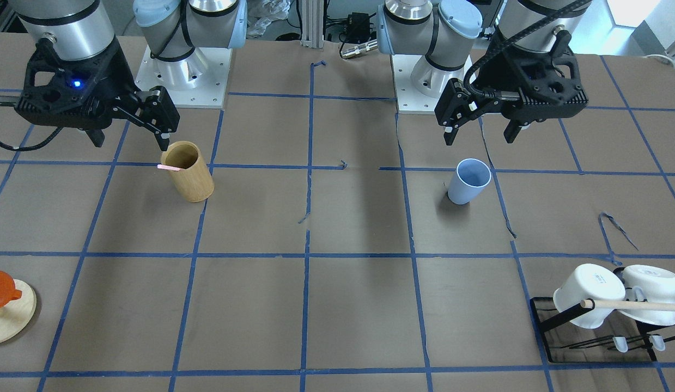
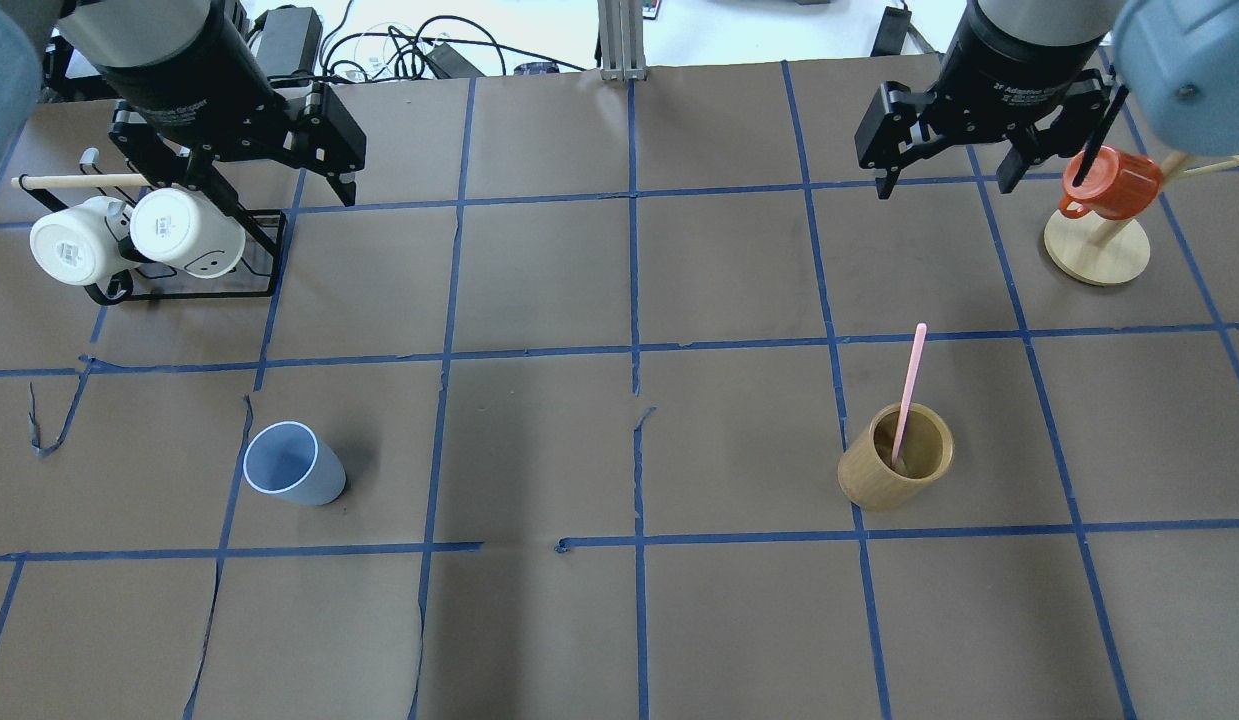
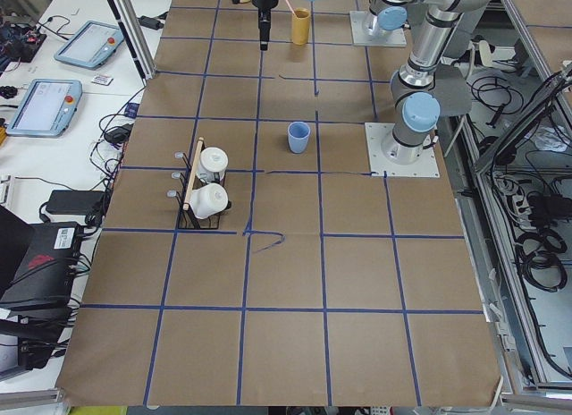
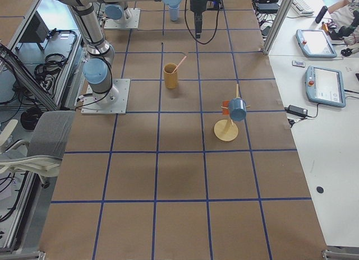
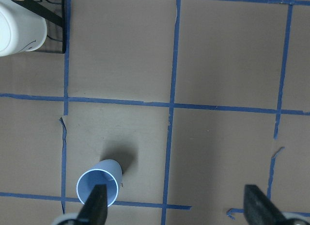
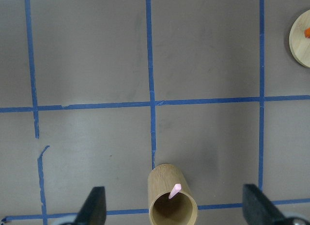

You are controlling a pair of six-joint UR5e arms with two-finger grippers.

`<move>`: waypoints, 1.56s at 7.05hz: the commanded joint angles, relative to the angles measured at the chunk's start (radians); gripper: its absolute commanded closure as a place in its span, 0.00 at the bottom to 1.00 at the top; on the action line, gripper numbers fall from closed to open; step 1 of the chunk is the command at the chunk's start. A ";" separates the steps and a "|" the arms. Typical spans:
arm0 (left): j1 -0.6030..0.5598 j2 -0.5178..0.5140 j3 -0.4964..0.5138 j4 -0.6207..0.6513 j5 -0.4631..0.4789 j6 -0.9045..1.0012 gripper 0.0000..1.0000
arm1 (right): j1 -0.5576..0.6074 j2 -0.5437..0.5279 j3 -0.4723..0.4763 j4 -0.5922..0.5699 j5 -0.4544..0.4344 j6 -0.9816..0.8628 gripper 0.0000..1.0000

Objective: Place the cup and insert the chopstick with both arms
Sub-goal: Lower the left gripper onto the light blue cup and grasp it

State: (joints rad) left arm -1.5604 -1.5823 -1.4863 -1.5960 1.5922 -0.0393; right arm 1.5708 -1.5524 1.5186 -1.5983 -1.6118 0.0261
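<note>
The light blue cup (image 2: 293, 465) stands upright and empty on the table's left half; it also shows in the front view (image 1: 468, 181) and the left wrist view (image 5: 98, 187). A pale pink chopstick (image 2: 909, 392) leans inside the tan bamboo cylinder (image 2: 896, 458), also seen in the front view (image 1: 187, 171) and the right wrist view (image 6: 172, 202). My left gripper (image 2: 269, 185) is open and empty, high above the table beyond the cup. My right gripper (image 2: 947, 170) is open and empty, high beyond the bamboo cylinder.
A black rack (image 2: 184, 290) with two white mugs (image 2: 129, 238) and a wooden dowel (image 2: 79, 181) stands at the far left. A round wooden stand (image 2: 1096, 250) with an orange mug (image 2: 1114, 184) is at the far right. Blue tape lines grid the brown table.
</note>
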 commanded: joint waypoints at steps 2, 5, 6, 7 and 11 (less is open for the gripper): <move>0.022 0.007 -0.157 0.010 0.009 0.071 0.00 | 0.000 0.000 0.000 0.001 0.000 0.000 0.00; 0.098 0.013 -0.444 0.164 0.012 0.160 0.00 | 0.000 0.000 0.000 0.003 0.000 0.000 0.00; 0.126 0.013 -0.538 0.232 0.018 0.168 0.00 | 0.000 0.000 0.000 0.003 0.000 0.002 0.00; 0.161 0.015 -0.607 0.304 0.058 0.218 0.00 | 0.000 0.000 0.000 0.003 0.000 0.002 0.00; 0.177 -0.007 -0.680 0.406 0.060 0.234 1.00 | 0.000 0.000 0.002 0.003 -0.002 0.000 0.00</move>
State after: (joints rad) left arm -1.3845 -1.5848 -2.1586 -1.2022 1.6522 0.1963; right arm 1.5708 -1.5524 1.5199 -1.5946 -1.6142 0.0267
